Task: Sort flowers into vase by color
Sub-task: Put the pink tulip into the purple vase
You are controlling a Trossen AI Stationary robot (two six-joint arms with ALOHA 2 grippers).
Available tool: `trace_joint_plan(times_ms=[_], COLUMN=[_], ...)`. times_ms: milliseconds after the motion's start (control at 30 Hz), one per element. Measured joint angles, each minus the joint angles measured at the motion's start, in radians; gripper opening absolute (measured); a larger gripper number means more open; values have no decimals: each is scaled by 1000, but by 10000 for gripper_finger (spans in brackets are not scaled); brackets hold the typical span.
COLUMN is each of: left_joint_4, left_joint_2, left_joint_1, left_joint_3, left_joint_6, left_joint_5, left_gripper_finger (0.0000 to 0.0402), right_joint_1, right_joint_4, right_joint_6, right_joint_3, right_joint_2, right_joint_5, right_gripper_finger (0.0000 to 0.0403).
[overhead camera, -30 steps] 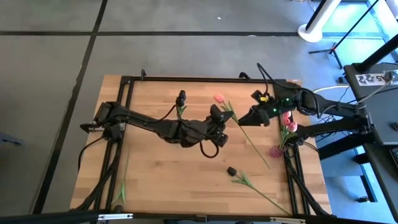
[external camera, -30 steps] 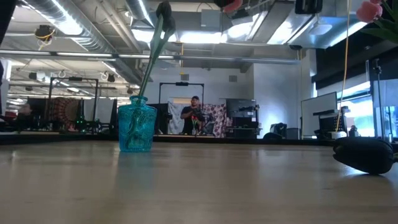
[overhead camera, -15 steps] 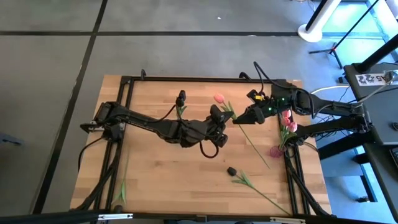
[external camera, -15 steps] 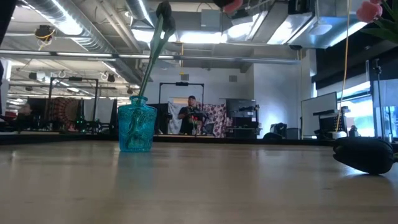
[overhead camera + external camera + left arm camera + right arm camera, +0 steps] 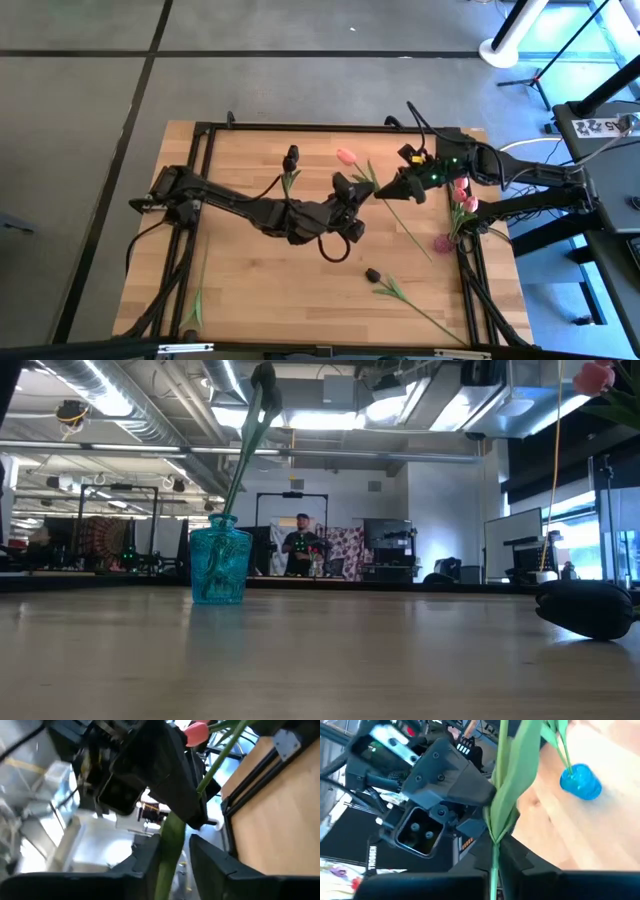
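Note:
A pink-headed tulip (image 5: 346,156) is held above the table's middle, its long green stem (image 5: 410,232) slanting toward the near right. My right gripper (image 5: 384,191) is shut on the stem. My left gripper (image 5: 352,190) is open just left of it, its fingers on either side of the same stem (image 5: 169,851). A blue vase (image 5: 291,160) at the far middle holds a black-headed tulip (image 5: 264,376). A pink vase (image 5: 443,243) at the right edge holds pink tulips (image 5: 463,196). Another black-headed tulip (image 5: 372,274) lies on the table near the front. My right gripper pinches the tulip's stem and a leaf along it (image 5: 494,839) between its two fingers, in the stem's upper part a short way below the head. The fingers come from the table's right and lie across the stem. The low view shows the head of the flower on the table.
A loose green stem (image 5: 196,305) lies at the near left corner. The lying tulip's stem (image 5: 425,315) runs toward the near right corner. Black frame rails (image 5: 300,128) border the tabletop. A person (image 5: 299,546) stands far off in the room behind.
My right gripper has moved toward the table's left, up to the pink tulip's stem, and has shut on it beside my left gripper. The pink head has shifted slightly toward the far left and has left the top of the low view.

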Motion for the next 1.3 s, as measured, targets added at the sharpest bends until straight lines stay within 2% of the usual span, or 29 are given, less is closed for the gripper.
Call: trace_joint_plan(times_ms=[200,467,567,767,867,1000,1300], left_joint_4=[-2,-5,-6,-74,-136,-190,-219], left_joint_2=[0,0,0,0,0,0,0], left_joint_1=[-65,-173,-200,-227,-227,-227,-232], left_joint_3=[0,0,0,0,0,0,0], left_joint_6=[-213,-467,-515,-591,-653,-711,-768], left_joint_5=[-68,-36,-35,-48,-48,-48,-27], left_gripper_finger=[137,120,109,92,87,81,74], right_joint_1=[0,1,1,0,1,1,1], right_joint_4=[17,34,17,-165,-194,-201,-259], right_joint_6=[-120,-342,-426,-489,-613,-742,-928], right_joint_3=[0,0,0,1,0,1,-28], right_joint_2=[-44,-169,-223,-300,-346,-407,-559], right_joint_5=[12,-37,-79,-103,-88,-124,-298], right_gripper_finger=[12,7,7,6,7,5,5])
